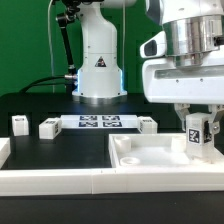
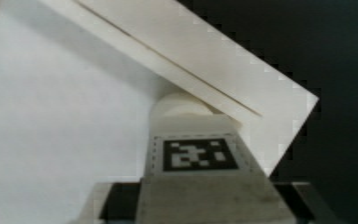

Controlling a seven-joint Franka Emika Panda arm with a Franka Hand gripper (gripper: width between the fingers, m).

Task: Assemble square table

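Exterior view: jaws closed on one white leg [image 1: 197, 134], pinching its sides, with the tag facing the camera. The leg is upright, off the desk [image 1: 60, 150], over the slab's corner on the exterior view's right. Can't tell if its lower end touches the rim. The slab [image 1: 150, 160] lies flat on the desk, just inside the white border wall [image 1: 50, 180]. Three loose legs sit on the desk behind it: two [image 1: 19, 124] [image 1: 48, 127] toward the exterior view's left and one [image 1: 147, 124] just beside the end of the marker board [image 1: 100, 122]. The arm base [image 1: 98, 60] stands behind the marker board.

Wrist view: the leg [image 2: 197, 125] sits centred between the jaws, its tag [image 2: 197, 153] readable. Its far end lines up with the slab [image 2: 51, 120] corner, just inside the raised rim [image 2: 194, 60]. Contact between the two isn't resolvable.
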